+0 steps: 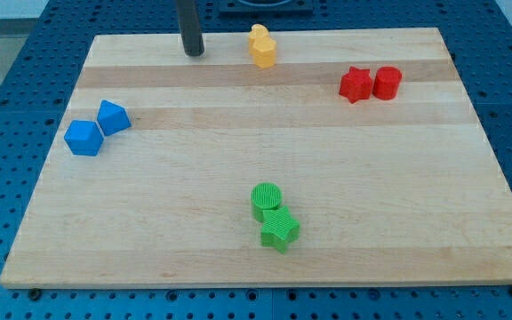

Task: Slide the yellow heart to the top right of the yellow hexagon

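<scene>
Two yellow blocks touch each other near the board's top edge, a little right of my rod. The upper one [257, 36] looks like the yellow heart. The lower one [264, 54] looks like the yellow hexagon. Their shapes are hard to make out. The heart sits at the hexagon's upper left. My tip [193, 52] rests on the board to the left of both, apart from them by about two blocks' width.
A red star [355, 84] and a red cylinder [387, 82] touch at the upper right. Two blue blocks [113, 116] [84, 137] sit at the left. A green cylinder [267, 197] and a green star [279, 229] sit at the bottom centre. The wooden board [416, 178] lies on a blue perforated table.
</scene>
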### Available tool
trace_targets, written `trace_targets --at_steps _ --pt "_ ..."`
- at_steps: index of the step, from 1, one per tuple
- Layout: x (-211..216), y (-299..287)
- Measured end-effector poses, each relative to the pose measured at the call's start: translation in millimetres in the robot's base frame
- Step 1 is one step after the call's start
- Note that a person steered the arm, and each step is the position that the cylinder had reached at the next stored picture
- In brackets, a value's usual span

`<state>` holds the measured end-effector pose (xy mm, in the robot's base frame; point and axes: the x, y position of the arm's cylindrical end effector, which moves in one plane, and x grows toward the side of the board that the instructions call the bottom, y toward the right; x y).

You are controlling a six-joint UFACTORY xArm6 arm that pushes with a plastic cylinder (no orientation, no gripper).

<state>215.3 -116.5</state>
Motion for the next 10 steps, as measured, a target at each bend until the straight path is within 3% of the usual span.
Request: trace_targets --at_steps 1,7,10 --pt "-22.1 16.6" --pt "-22.5 177.2" --pt "-21.1 150.6"
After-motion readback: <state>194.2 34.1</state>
